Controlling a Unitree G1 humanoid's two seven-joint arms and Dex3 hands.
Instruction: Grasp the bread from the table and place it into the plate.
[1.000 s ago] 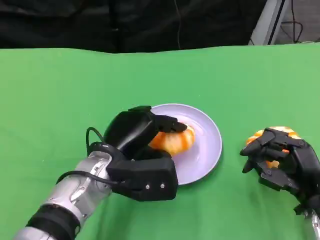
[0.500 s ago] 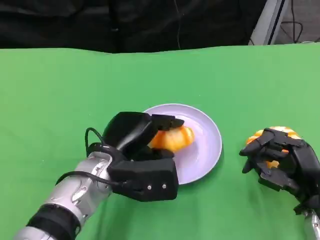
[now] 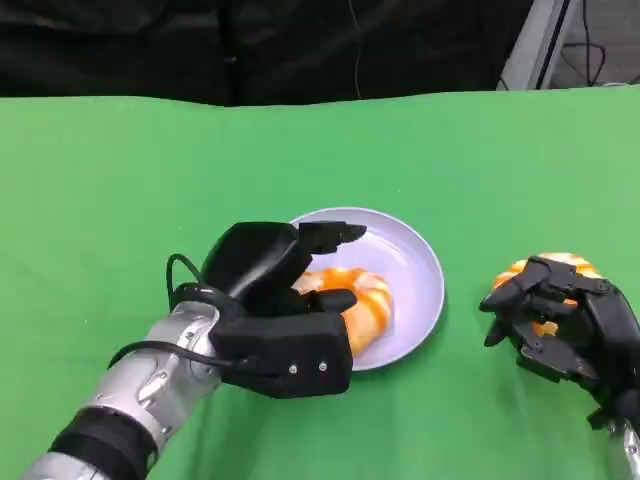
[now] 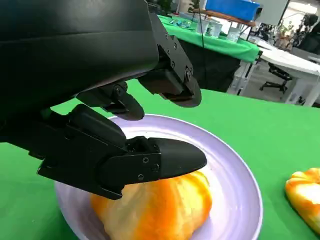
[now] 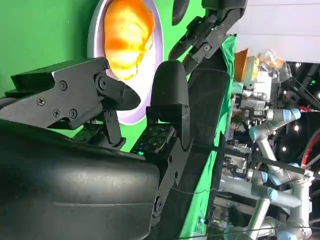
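Left hand [image 3: 285,320] low at front of green desk [image 3: 120,180], over the near-left edge of the plate [image 3: 415,262]. Fingers [image 3: 335,236] spread apart, upper ones reaching over the plate, thumb-side one [image 4: 165,159] lying just above the bread [image 3: 358,300]. Left wrist view shows a gap between the upper fingers and the bread; whether the lower one touches it, cannot tell. Hand has hold of nothing that I can see. Silver forearm [image 3: 140,395] runs off to the lower left with a black cable looped at the wrist.

Bread, orange and pale glazed, sits inside the lavender plate, on its near-left part, partly hidden by the left hand in head view. In the left wrist view it rests on the plate floor [image 4: 235,200], rim around it.

Right hand [image 3: 565,325] at the lower right, above the desk, well apart from the plate. Fingers curled in over a second bread [image 3: 560,265], orange, showing behind and between them. Grip or just resting on it, cannot tell. Right wrist view: its own fingers [image 5: 170,95] half bent, apart, with plate and first bread [image 5: 127,37] seen past them.

Second bread also shows in the left wrist view [image 4: 305,195], lying on the desk beside the plate, not touching it.

Farther back: bare green desk to its far edge, then a dark backdrop [image 3: 250,45].
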